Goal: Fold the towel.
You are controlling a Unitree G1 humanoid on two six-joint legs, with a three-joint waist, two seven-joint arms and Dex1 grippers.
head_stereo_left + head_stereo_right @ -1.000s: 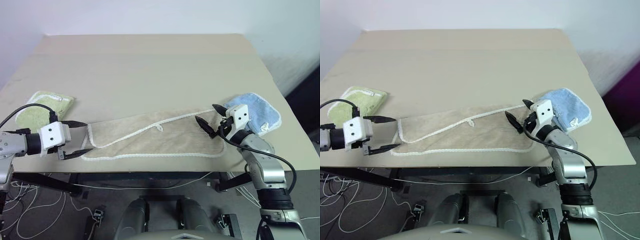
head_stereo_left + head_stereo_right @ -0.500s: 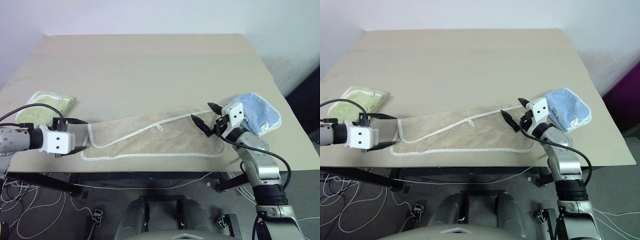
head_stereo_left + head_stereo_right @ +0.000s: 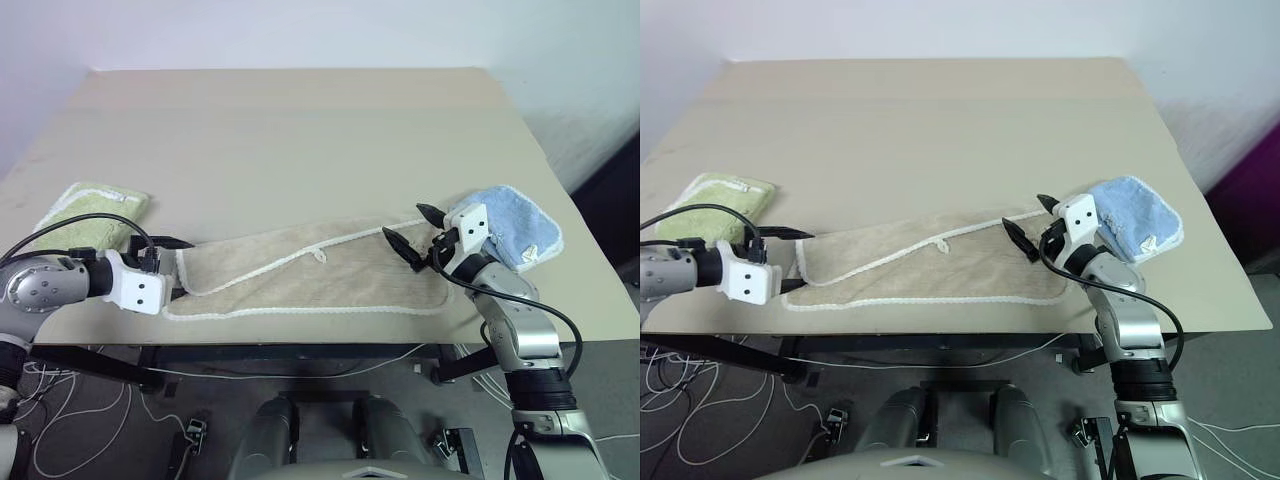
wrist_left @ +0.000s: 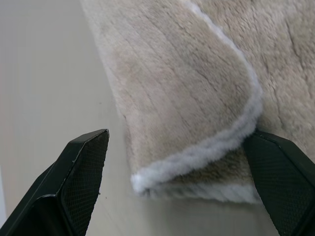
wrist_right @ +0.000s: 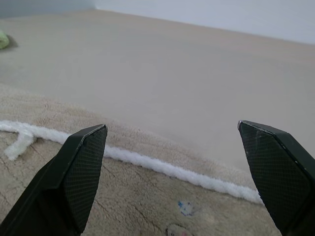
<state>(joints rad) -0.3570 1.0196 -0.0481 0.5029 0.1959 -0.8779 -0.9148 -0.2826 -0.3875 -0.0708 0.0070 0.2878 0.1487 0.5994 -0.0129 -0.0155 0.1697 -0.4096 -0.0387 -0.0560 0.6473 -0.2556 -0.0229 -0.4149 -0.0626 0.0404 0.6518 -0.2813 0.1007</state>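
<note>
The long beige terry-cloth towel with a white corded hem (image 3: pixel 310 278) is lying already doubled lengthwise near the worktop's (image 3: pixel 300 140) front edge, being flanked by the spread-apart, empty left gripper (image 3: pixel 168 268) and right gripper (image 3: pixel 414 232), with further folds judged remaining.

Towel (image 3: pixel 930 272) — flat, between open grippers

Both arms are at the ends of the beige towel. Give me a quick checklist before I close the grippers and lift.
1. Left gripper open around the towel's folded corner: ok.
2. Left fingers past the hem: ok.
3. Right gripper open: ok.
4. Right gripper low enough to pinch the cloth: cannot tell; it looks above it.
5. Blue towel out of the right gripper's bite: ok, behind it.
6. Green towel away from the left gripper: ok.
</note>
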